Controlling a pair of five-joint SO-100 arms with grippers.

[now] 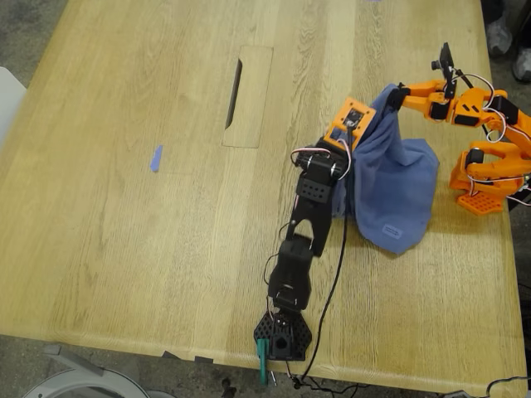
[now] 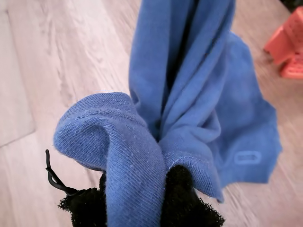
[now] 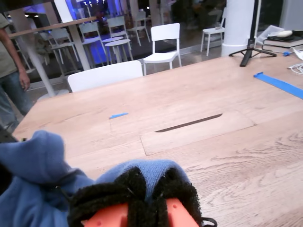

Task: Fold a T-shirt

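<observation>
The slate-blue T-shirt (image 1: 394,182) hangs bunched between both grippers near the exterior view's right, its lower part resting on the table. My first gripper (image 1: 355,133), on the black arm, is shut on a rolled hem of the T-shirt (image 2: 189,94), with cloth pinched between its black pads (image 2: 184,198). My second gripper (image 1: 397,95), on the orange arm, is shut on another fold of the T-shirt (image 3: 33,165), and blue cloth shows between its padded jaws (image 3: 137,189). A small stitched label (image 2: 247,157) faces up on the draped part. No chest print shows.
The wooden table (image 1: 124,249) has a cable-slot panel (image 1: 247,95) and a tiny blue scrap (image 1: 155,157) toward the exterior view's left. The orange arm's base (image 1: 485,186) stands by the exterior view's right edge. White chairs (image 3: 163,45) and a person (image 3: 9,71) are beyond the table.
</observation>
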